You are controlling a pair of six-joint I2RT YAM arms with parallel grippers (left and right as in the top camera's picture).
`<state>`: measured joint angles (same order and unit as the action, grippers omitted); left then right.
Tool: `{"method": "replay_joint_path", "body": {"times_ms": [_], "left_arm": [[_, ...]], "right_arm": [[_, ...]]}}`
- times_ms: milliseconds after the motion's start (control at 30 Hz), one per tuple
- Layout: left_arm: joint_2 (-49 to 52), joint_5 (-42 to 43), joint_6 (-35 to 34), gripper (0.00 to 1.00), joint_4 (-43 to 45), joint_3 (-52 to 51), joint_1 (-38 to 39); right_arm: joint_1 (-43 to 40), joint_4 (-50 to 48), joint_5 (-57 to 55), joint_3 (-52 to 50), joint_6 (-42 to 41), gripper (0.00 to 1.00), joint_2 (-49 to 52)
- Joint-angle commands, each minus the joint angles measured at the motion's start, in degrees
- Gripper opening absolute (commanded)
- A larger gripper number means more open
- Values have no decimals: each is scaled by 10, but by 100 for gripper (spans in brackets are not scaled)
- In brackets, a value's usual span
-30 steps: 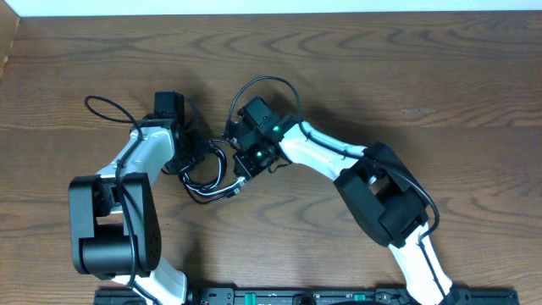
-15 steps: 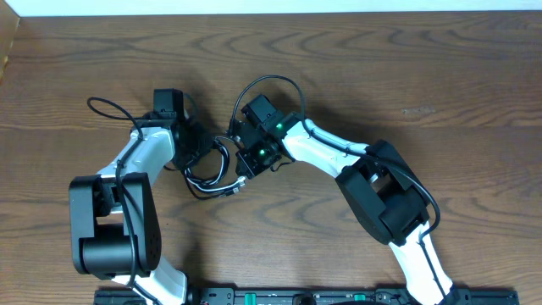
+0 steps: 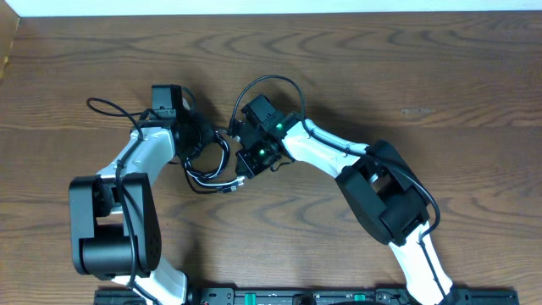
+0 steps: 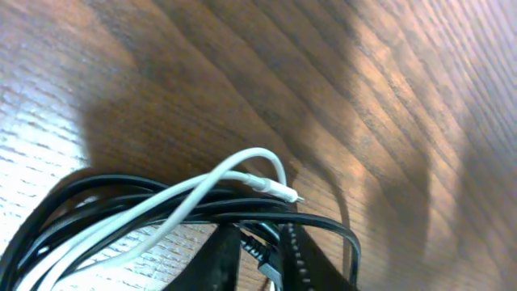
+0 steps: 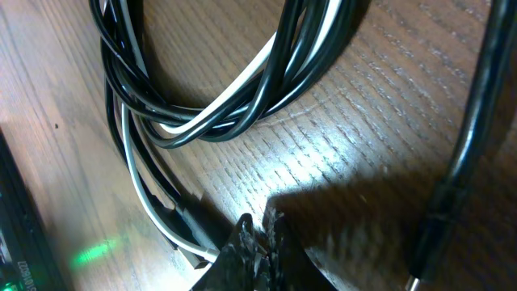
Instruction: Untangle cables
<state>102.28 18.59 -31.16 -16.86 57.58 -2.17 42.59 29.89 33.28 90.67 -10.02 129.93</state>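
Table (image 3: 440, 76): brown wood grain, carrying both arms. At far left a thin black wire loop (image 3: 100, 106) arcs off the wrist of the left arm (image 3: 140, 157), which reaches inward toward the middle. The left tool (image 3: 199, 140) sits at the left edge of the cables (image 3: 207, 176). In the left wrist view its two dark fingers (image 4: 234, 259) show only at the bottom edge, converging upward with a narrow gap between them. Black strands cross directly over their ends, and whether they pinch a strand cannot be told. The cables lie flat on the table as one loose coil between the two wrists, left of centre. It is several black strands (image 4: 89, 198) with one white cable (image 4: 182, 200) threaded through them, its small plug end (image 4: 279, 191) free on the wood. The right tool (image 3: 246, 165) meets the coil's right edge. In the right wrist view its fingers (image 5: 257, 238) are pressed together, the tips just beside the white strand and a black plug — what, if anything, they pinch is not visible. A thicker black wire (image 5: 472, 121) hangs at right. The right arm (image 3: 330, 157), white with black joints, shows a green light (image 3: 275, 129) at the wrist.
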Motion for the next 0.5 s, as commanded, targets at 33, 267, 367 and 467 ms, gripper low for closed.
{"method": "replay_joint_path", "body": {"times_ms": [33, 267, 367, 467], "left_arm": [[-57, -4, 19, 27, -3, 13, -5], [-103, -113, 24, 31, -62, 13, -10], [-97, -205, 24, 34, -107, 12, -10], [-82, -256, 36, 45, -137, 12, -10]], "right_arm": [[0, -3, -16, -8, 5, 5, 17], [0, -7, -16, -8, 9, 4, 17], [0, -7, -16, -8, 11, 4, 17], [0, -8, -16, -8, 11, 3, 17]]}}
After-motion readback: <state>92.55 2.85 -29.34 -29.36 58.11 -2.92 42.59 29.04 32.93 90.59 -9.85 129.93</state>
